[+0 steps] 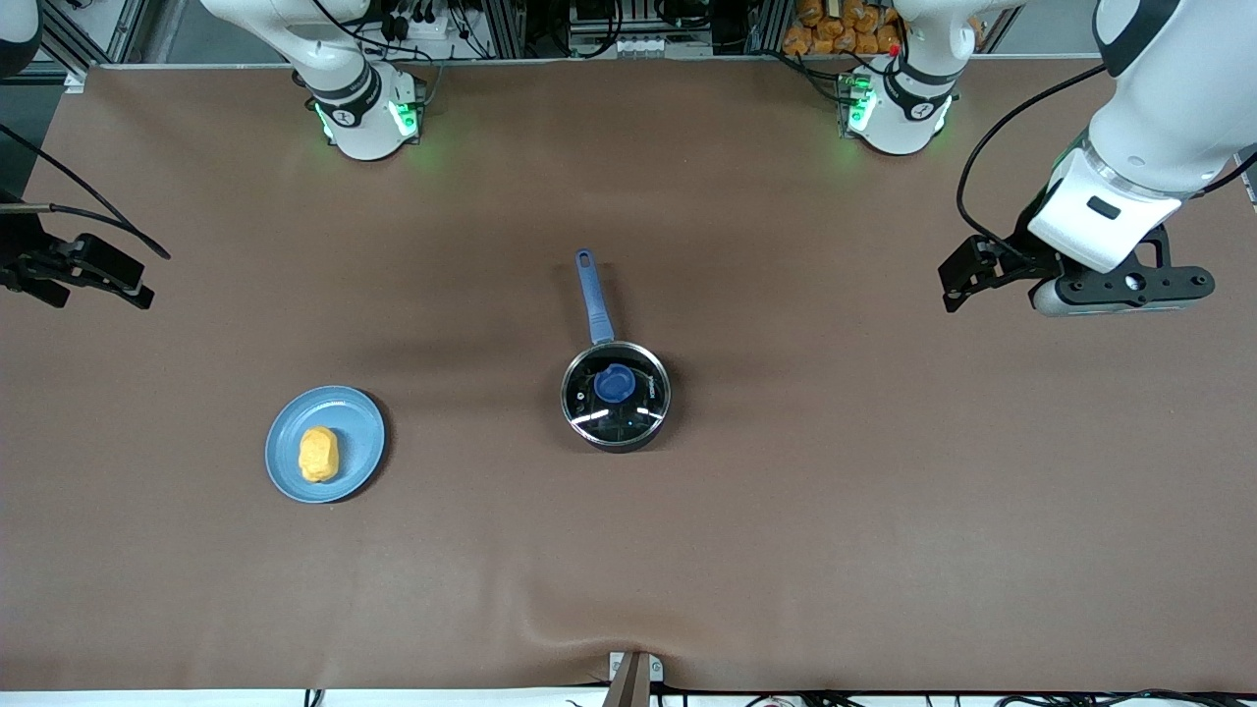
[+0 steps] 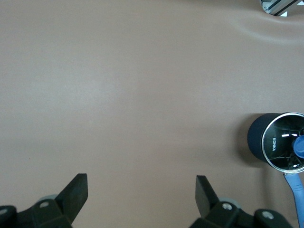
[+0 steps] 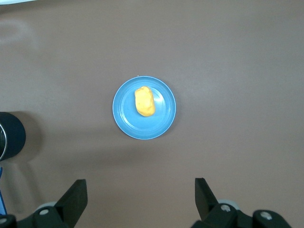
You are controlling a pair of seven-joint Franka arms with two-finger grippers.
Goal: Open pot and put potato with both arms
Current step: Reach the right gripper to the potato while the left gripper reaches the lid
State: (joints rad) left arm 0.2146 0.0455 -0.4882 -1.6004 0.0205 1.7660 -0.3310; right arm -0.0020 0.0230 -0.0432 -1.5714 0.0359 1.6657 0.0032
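Note:
The pot (image 1: 616, 396) stands at the table's middle, closed by a glass lid with a blue knob (image 1: 616, 383). Its blue handle (image 1: 593, 295) points toward the robots' bases. The potato (image 1: 319, 454) lies on a light-blue plate (image 1: 358, 437) toward the right arm's end, slightly nearer the front camera than the pot. My left gripper (image 1: 960, 280) hangs open and empty over bare table at the left arm's end; the pot shows in its wrist view (image 2: 278, 142). My right gripper (image 1: 108, 273) hangs open and empty at the right arm's end; its wrist view shows the potato (image 3: 145, 101) on the plate (image 3: 159, 124).
A brown cloth covers the table (image 1: 835, 511), with a wrinkle and a metal bracket (image 1: 633, 678) at the edge nearest the front camera. Cables and boxes line the edge by the robots' bases.

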